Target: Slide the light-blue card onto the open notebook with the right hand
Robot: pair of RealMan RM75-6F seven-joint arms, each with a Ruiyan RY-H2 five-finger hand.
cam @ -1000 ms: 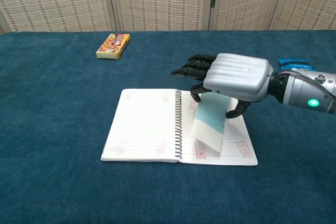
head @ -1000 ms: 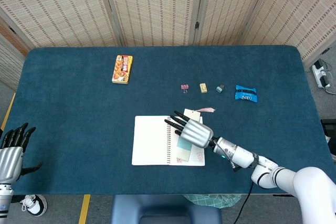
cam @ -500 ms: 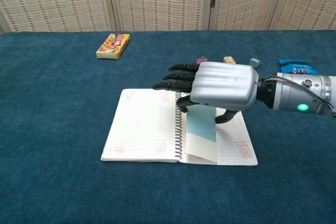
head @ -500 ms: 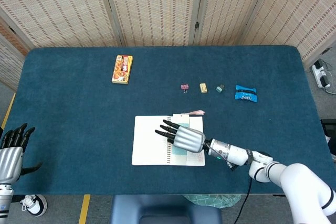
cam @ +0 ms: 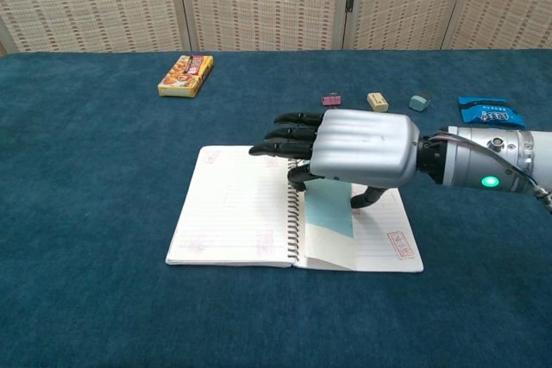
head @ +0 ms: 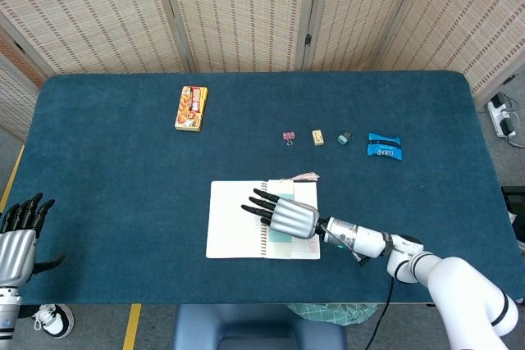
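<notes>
Card (cam: 329,217) farther left under right hand (cam: 345,148)

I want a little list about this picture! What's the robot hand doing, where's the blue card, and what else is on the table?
right hand: palm down over the notebook, on top of the card
left hand: over the table's front left corner, holding nothing
card: light blue, lying on the notebook's right page beside the spiral
notebook: open, flat
table: dark blue cloth
other things: snack box, blue packet, three small bits in a row
</notes>
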